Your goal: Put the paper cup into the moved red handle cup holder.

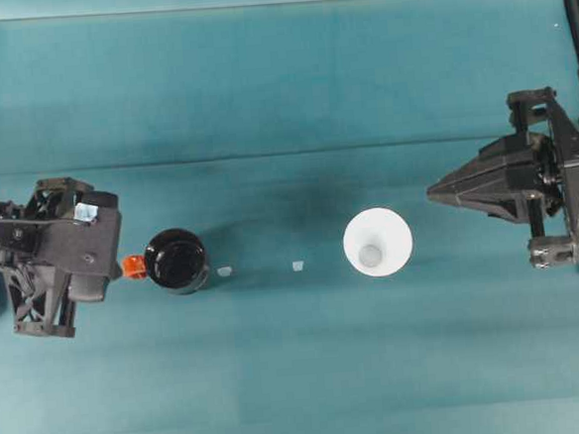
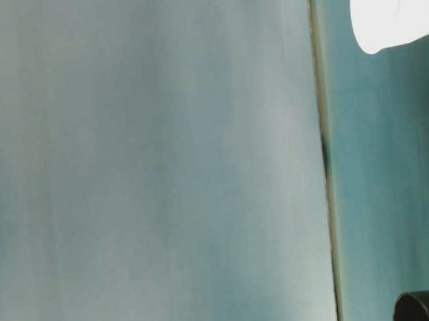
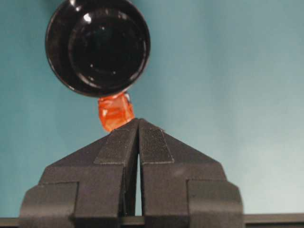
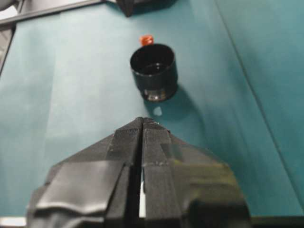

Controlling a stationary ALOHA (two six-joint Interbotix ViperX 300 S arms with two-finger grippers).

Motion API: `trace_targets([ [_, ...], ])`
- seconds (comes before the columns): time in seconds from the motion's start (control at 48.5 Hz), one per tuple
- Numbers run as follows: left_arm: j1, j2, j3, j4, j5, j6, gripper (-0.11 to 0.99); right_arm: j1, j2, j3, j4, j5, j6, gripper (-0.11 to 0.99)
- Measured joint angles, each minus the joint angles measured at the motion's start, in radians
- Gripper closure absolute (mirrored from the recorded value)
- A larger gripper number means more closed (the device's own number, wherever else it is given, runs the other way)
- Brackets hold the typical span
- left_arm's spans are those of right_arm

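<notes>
1. We work on a teal cloth-covered table (image 1: 281, 88), flat and plain, with two small pale scraps (image 1: 225, 271) lying between the task's two things.
2. The paper cup (image 1: 378, 243) stands upright, mouth up, right of centre in the overhead view; the red handle cup holder (image 1: 176, 261) stands upright left of centre, well apart from the cup, its red nub pointing toward the left arm.
3. The relation that counts: the cup lies straight out in front of the right gripper (image 1: 433, 193), between it and the holder, so we judge the right arm the nearer one for the pick.
4. The right gripper is clenched with nothing between its jaws, tips drawn to a point aimed across the table at the holder (image 4: 153, 71) (its wrist view looks past the tips to that black cylinder).
5. The left gripper (image 3: 138, 121) is likewise closed and empty, tips just beside the red handle but, as far as we can tell, not clasping it.
6. Both arms are held well above the table, near its ends.
</notes>
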Motion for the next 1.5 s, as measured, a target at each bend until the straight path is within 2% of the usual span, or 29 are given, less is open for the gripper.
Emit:
trace_targets([
  [0.103,0.020,0.000,0.000,0.000,-0.015,0.000,0.85,-0.003,0.002,-0.003,0.000,0.000,-0.002,0.98],
  [0.227,0.032,0.000,0.002,0.000,-0.028,0.000,0.85,-0.005,0.002,-0.005,0.000,0.003,-0.002,0.98],
  [0.268,0.035,0.002,0.005,-0.002,-0.029,-0.002,0.81,-0.005,0.002,-0.005,0.000,0.003,-0.002,0.98],
  [0.371,0.043,0.005,0.020,-0.002,-0.031,-0.003,0.59,-0.005,0.002,-0.005,0.000,0.005,0.000,0.98],
  [0.556,0.051,0.041,0.040,0.000,-0.041,-0.002,0.01,-0.006,0.003,-0.005,0.000,0.005,0.000,0.98],
  [0.639,0.051,0.074,0.043,0.000,-0.054,0.003,-0.11,-0.008,0.005,-0.005,0.000,0.006,0.000,0.98],
  [0.989,0.052,0.213,0.044,0.000,-0.206,-0.005,-0.11,-0.012,0.008,-0.006,0.000,0.006,0.000,0.98],
  [1.174,0.067,0.276,0.046,0.000,-0.235,-0.005,-0.11,-0.018,0.011,-0.006,0.000,0.006,0.000,0.98],
  [1.504,0.075,0.318,0.074,0.000,-0.268,-0.006,-0.11,-0.020,0.018,-0.005,0.000,0.005,0.000,0.98],
])
